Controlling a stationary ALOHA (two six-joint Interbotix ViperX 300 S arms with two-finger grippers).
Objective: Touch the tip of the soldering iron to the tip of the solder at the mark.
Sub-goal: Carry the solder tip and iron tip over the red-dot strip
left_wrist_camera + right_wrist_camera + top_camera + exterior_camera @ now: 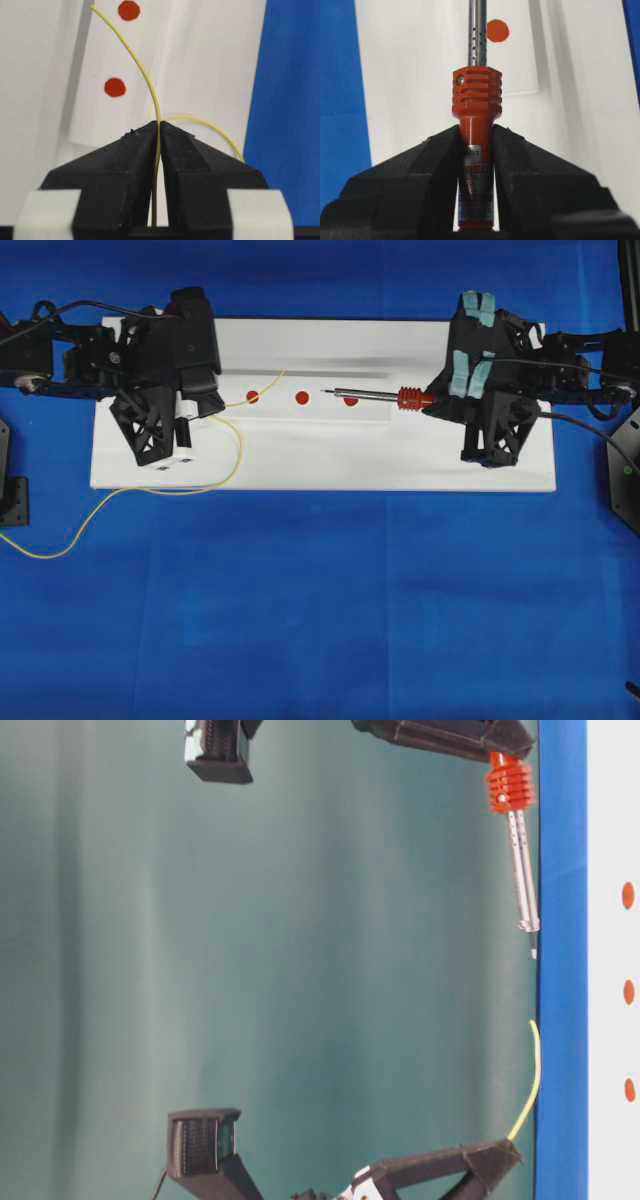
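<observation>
On the blue surface (320,620) lies a white board (300,455) with three red marks (302,397) in a row across its middle strip. At 9 o'clock on the board, the left hand (190,425) has its jaws pressed together on the solder (235,445); in the wrist view the thin yellow wire (150,87) rises from between the black fingers (125,165) and curves toward 11 o'clock, its tip near the farther mark (129,10). Behind the hand the solder loops back and trails off the board toward 8 o'clock over the blue surface. At 3 o'clock, the right hand (455,400) is clamped on the orange-red handle of the iron (375,397), whose silver shaft points toward 9 o'clock, the tip ending between the middle and right marks. From table level both the iron (520,850) and the solder (530,1085) hang clear above the board, their tips apart. The right wrist view shows the ribbed collar of the iron (476,100) just beyond the fingers (435,160).
</observation>
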